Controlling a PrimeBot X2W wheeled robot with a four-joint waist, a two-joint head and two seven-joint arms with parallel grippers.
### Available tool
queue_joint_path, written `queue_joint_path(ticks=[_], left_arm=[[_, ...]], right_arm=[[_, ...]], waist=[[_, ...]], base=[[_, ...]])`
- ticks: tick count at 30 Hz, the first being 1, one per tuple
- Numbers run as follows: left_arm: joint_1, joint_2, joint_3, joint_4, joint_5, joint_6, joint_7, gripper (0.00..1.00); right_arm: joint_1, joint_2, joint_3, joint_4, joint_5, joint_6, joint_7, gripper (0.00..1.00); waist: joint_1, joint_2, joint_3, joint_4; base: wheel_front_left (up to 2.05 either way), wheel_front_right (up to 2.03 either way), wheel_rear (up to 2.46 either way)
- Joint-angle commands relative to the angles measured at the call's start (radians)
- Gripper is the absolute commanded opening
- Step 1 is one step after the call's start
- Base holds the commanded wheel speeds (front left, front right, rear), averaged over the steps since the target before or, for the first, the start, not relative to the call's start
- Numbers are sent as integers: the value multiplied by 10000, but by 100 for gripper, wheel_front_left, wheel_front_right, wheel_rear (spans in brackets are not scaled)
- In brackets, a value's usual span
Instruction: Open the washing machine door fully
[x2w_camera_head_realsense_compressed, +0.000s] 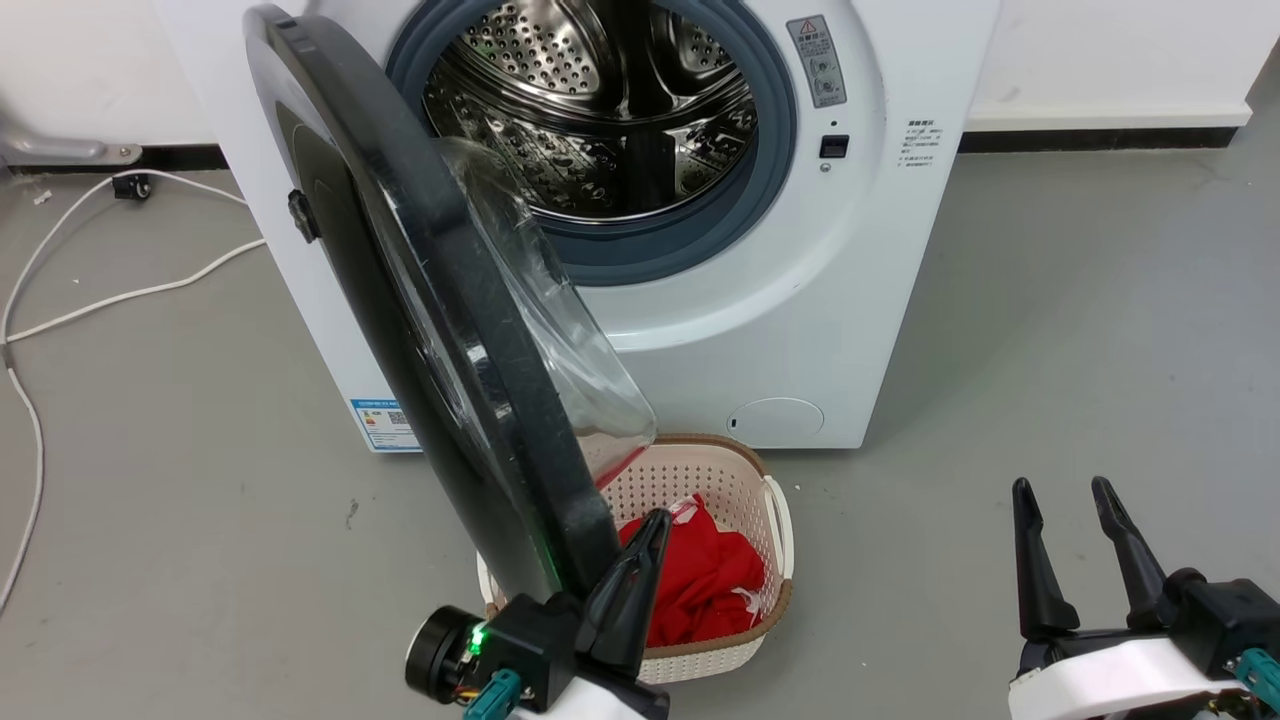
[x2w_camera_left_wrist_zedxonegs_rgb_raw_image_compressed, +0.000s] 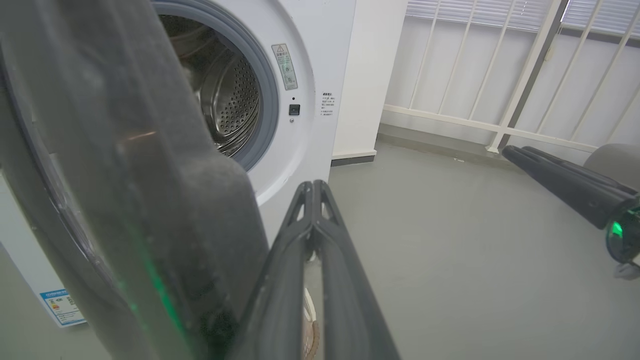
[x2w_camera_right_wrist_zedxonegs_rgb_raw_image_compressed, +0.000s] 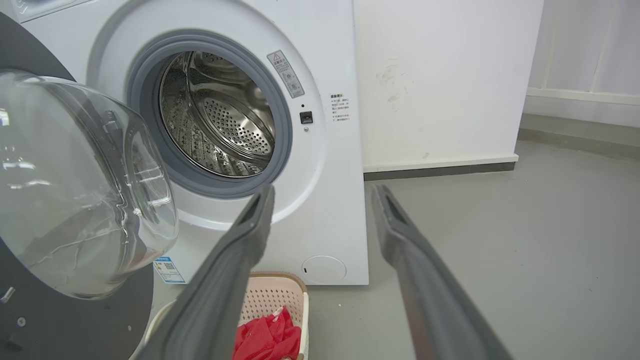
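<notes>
Standing roughly half open, the washing machine door (x2w_camera_head_realsense_compressed: 470, 340) juts out toward the near left. The left gripper (x2w_camera_head_realsense_compressed: 655, 520), fingers pressed together and empty, lies along the right side of its near rim, apparently touching. The right gripper (x2w_camera_head_realsense_compressed: 1060, 490) hangs spread and empty, near right. Likely failures: the fingers sliding off the glossy curved rim, or the arm striking the basket (x2w_camera_head_realsense_compressed: 770, 480) below.

A smooth grey floor (x2w_camera_head_realsense_compressed: 1050, 330) runs back to a white wall (x2w_camera_right_wrist_zedxonegs_rgb_raw_image_compressed: 440, 75) edged with a dark skirting strip (x2w_camera_head_realsense_compressed: 1090, 138), white cables (x2w_camera_head_realsense_compressed: 120, 297) trail loose across it at the left, and further right a white railing (x2w_camera_left_wrist_zedxonegs_rgb_raw_image_compressed: 492, 127) stands before pale slatted blinds (x2w_camera_left_wrist_zedxonegs_rgb_raw_image_compressed: 475, 12), all evenly lit.
</notes>
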Motion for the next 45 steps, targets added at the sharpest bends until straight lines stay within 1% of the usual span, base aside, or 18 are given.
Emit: queue_joint_path(ticks=[1, 12, 19, 25, 26, 35, 41, 45], left_arm=[[194, 217, 181, -83, 47, 172, 51, 0], [907, 498, 427, -1053, -57, 701, 262, 0], [1235, 673, 575, -1491, -45, 1002, 424, 0], [1395, 703, 566, -1958, -66, 1132, 519, 0], [1395, 703, 566, -1958, -66, 1132, 519, 0], [1522, 805, 617, -2323, 32, 1378, 605, 0], [1584, 927, 828, -2384, 51, 1551, 543, 0], [1467, 1027, 1095, -2334, -95, 1622, 384, 0]], right_arm=[[135, 27, 22, 22, 64, -7, 59, 100], [158, 27, -1, 34, 110, -7, 106, 100], [179, 27, -86, 18, 104, -7, 81, 100], [156, 27, -255, 25, 137, -7, 63, 100], [156, 27, -255, 25, 137, -7, 63, 100], [39, 23, -359, -88, 63, -7, 49, 100], [8, 23, -404, -142, 49, -7, 41, 100], [-58, 23, -392, -166, 43, -7, 52, 100]], waist=[[0, 0, -29, 16], [0, 0, -98, 277], [0, 0, -81, 707], [0, 0, 26, 1375], [0, 0, 26, 1375], [0, 0, 198, 2493], [0, 0, 297, 3160], [0, 0, 365, 3454]], base=[[0, 0, 0], [0, 0, 0], [0, 0, 0], [0, 0, 0], [0, 0, 0], [0, 0, 0], [0, 0, 0], [0, 0, 0]])
